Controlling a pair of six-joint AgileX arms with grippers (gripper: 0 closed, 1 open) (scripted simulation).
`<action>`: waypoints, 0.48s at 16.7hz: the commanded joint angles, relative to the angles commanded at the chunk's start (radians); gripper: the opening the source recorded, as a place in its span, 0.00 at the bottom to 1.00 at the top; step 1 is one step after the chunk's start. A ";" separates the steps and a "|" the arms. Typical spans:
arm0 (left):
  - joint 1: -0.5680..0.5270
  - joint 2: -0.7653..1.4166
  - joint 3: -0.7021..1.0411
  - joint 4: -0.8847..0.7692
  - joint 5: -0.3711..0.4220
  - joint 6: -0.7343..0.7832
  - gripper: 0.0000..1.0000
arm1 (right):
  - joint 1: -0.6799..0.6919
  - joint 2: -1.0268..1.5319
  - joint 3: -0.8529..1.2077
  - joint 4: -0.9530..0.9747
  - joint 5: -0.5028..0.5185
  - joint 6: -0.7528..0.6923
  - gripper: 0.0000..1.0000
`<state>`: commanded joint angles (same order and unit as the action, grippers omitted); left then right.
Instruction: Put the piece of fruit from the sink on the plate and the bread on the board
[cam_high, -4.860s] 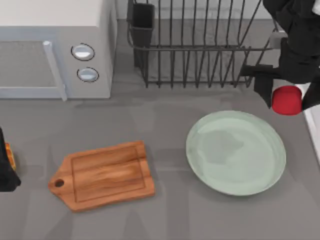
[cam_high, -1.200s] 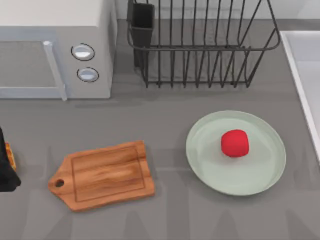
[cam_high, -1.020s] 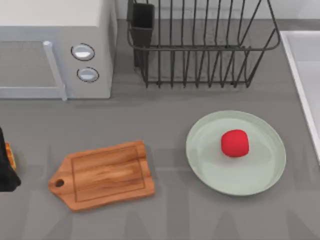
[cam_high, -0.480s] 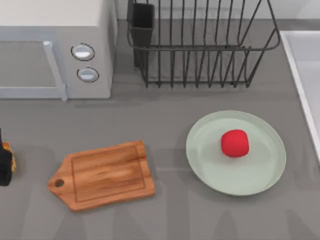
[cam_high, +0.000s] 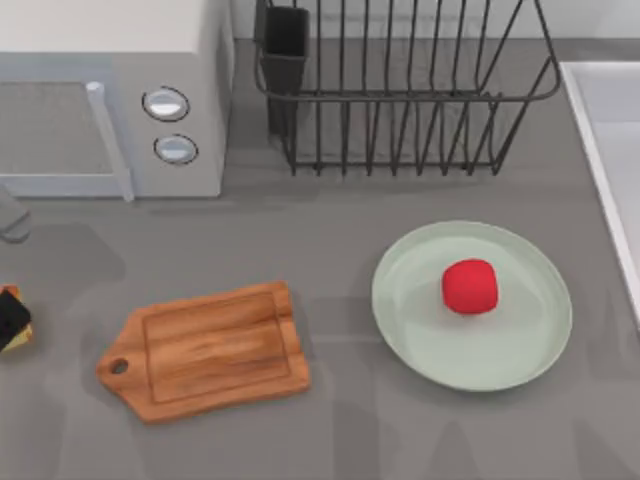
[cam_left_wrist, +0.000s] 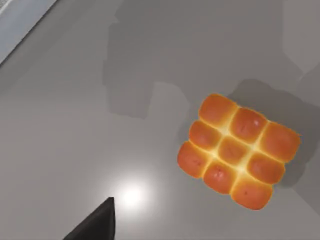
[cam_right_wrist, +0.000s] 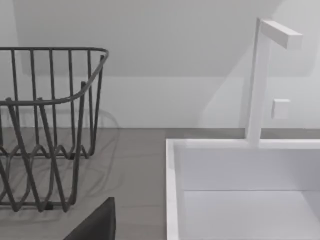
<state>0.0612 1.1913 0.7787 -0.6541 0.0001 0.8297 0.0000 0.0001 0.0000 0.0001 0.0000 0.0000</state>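
Resting on the pale green plate, red fruit, bread on bare tabletop at far left — beneath left wrist camera, board unoccupied, jaws' state — cannot tell.

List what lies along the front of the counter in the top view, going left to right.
bread at the left edge → board → plate with the piece of fruit on it → sink at the right edge.
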 joint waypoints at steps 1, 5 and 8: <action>0.005 0.085 0.057 -0.049 0.000 0.061 1.00 | 0.000 0.000 0.000 0.000 0.000 0.000 1.00; 0.021 0.382 0.261 -0.211 -0.001 0.273 1.00 | 0.000 0.000 0.000 0.000 0.000 0.000 1.00; 0.030 0.531 0.370 -0.291 -0.002 0.382 1.00 | 0.000 0.000 0.000 0.000 0.000 0.000 1.00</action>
<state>0.0912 1.7220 1.1488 -0.9447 -0.0014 1.2115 0.0000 0.0001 0.0000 0.0001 0.0000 0.0000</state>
